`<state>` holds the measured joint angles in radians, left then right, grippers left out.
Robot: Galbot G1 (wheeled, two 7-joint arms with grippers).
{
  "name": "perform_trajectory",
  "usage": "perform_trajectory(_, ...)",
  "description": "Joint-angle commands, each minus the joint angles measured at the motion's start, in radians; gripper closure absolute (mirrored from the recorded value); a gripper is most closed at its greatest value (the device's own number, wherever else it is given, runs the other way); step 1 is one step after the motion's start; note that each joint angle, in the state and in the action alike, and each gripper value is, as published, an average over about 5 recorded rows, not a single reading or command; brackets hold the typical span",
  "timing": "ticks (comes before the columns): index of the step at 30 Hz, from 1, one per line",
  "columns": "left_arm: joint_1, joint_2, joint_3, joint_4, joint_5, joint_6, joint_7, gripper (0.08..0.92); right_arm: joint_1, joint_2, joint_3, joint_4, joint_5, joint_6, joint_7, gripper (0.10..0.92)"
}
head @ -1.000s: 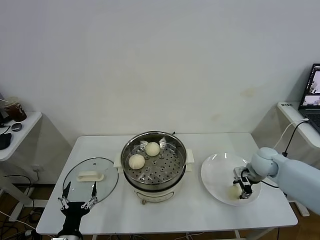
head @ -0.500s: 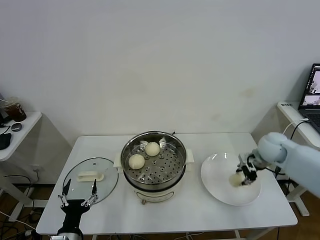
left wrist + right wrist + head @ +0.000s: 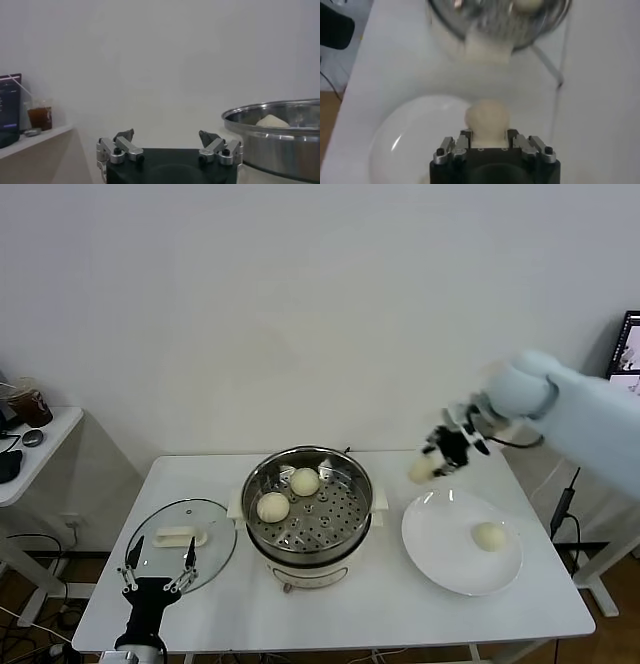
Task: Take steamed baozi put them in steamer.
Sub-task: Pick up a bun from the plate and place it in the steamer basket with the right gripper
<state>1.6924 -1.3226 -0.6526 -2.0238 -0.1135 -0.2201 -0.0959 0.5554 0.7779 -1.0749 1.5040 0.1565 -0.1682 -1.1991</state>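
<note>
The steel steamer (image 3: pixel 308 506) stands mid-table with two baozi on its perforated tray, one at the back (image 3: pixel 305 481) and one at the left (image 3: pixel 273 506). My right gripper (image 3: pixel 436 460) is shut on a third baozi (image 3: pixel 422 469) and holds it in the air between the steamer and the white plate (image 3: pixel 440 549). In the right wrist view the held baozi (image 3: pixel 487 118) sits between the fingers, with the steamer (image 3: pixel 495 20) beyond. A fourth baozi (image 3: pixel 489 536) lies on the plate. My left gripper (image 3: pixel 157 573) is open and idle at the table's front left; the steamer (image 3: pixel 280 135) shows beside it.
A round glass lid (image 3: pixel 182 542) with a white handle lies left of the steamer, just behind my left gripper. A side desk (image 3: pixel 30 449) with a cup stands at the far left. A laptop (image 3: pixel 629 349) sits at the far right.
My right gripper has lifted one baozi off the plate and carried it up and left toward the steamer. One baozi stays on the plate. The left arm has moved up slightly.
</note>
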Motion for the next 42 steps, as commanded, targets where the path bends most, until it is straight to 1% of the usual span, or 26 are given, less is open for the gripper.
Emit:
perform_trajectory(1, 0.003, -0.001, -0.008, 0.0, 0.0, -0.001, 0.0, 0.177, 0.147, 0.346, -0.151, -0.013, 0.076, 0.196, 0.004, 0.575)
perform_trajectory(4, 0.009, -0.004, -0.019, -0.003, -0.001, 0.0, 0.0, 0.177, 0.099, 0.426, -0.166, -0.049, 0.036, 0.296, 0.027, 0.575)
perform_trajectory(8, 0.023, -0.006, -0.033, -0.011, 0.0, 0.0, 0.0, 0.177, 0.045, 0.494, -0.201, -0.088, -0.014, 0.415, 0.06, 0.576)
perform_trajectory(12, 0.032, -0.008, -0.047, -0.024, -0.001, 0.001, 0.001, 0.177, -0.012, 0.524, -0.225, -0.126, -0.137, 0.537, 0.082, 0.575)
perform_trajectory(16, 0.039, -0.012, -0.055, -0.03, -0.001, 0.001, 0.001, 0.177, -0.057, 0.526, -0.237, -0.146, -0.215, 0.6, 0.094, 0.576)
perform_trajectory(22, 0.044, -0.02, -0.055, -0.026, 0.0, -0.003, 0.0, 0.177, -0.076, 0.528, -0.246, -0.147, -0.256, 0.657, 0.106, 0.575)
perform_trajectory(30, 0.041, -0.026, -0.05, -0.024, 0.001, -0.004, -0.001, 0.177, -0.074, 0.52, -0.251, -0.147, -0.294, 0.693, 0.092, 0.576)
perform_trajectory(36, 0.042, -0.028, -0.048, -0.021, 0.001, -0.008, -0.002, 0.177, -0.082, 0.506, -0.25, -0.151, -0.27, 0.687, 0.114, 0.566)
perform_trajectory(39, 0.041, -0.027, -0.047, -0.018, 0.002, -0.009, -0.002, 0.177, -0.085, 0.503, -0.243, -0.153, -0.245, 0.68, 0.135, 0.525)
perform_trajectory(42, 0.04, -0.027, -0.044, -0.02, 0.002, -0.009, -0.002, 0.177, -0.059, 0.491, -0.228, -0.147, -0.226, 0.672, 0.133, 0.447)
